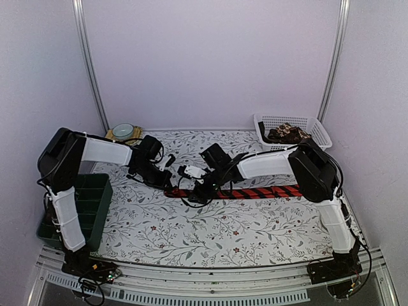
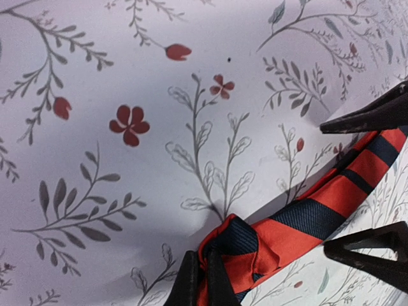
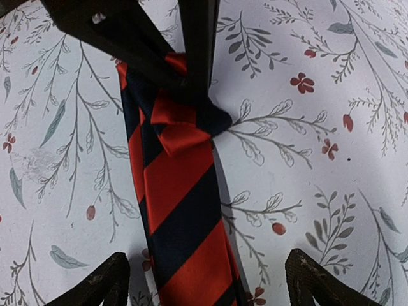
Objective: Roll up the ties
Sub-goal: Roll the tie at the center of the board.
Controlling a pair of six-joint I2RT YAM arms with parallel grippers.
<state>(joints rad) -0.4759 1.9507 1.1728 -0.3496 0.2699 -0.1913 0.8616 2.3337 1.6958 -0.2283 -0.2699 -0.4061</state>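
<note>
At mid-table, pinches folded end of red striped tie point(image 1: 274, 190) with left gripper point(image 2: 203, 273) clamped shut, likely to anchor the roll; straddles the flat strip with right gripper point(image 3: 204, 290) spread, holding nothing.

One red tie point(image 1: 268, 191) with dark diagonal stripes lies flat, stretched left-to-right across the middle of the floral surface point(image 1: 191, 233) — its left end is folded over into a small crumpled bunch. The brown-patterned ties point(image 1: 287, 133) sit heaped in the white basket point(image 1: 322, 132), back right.
</note>
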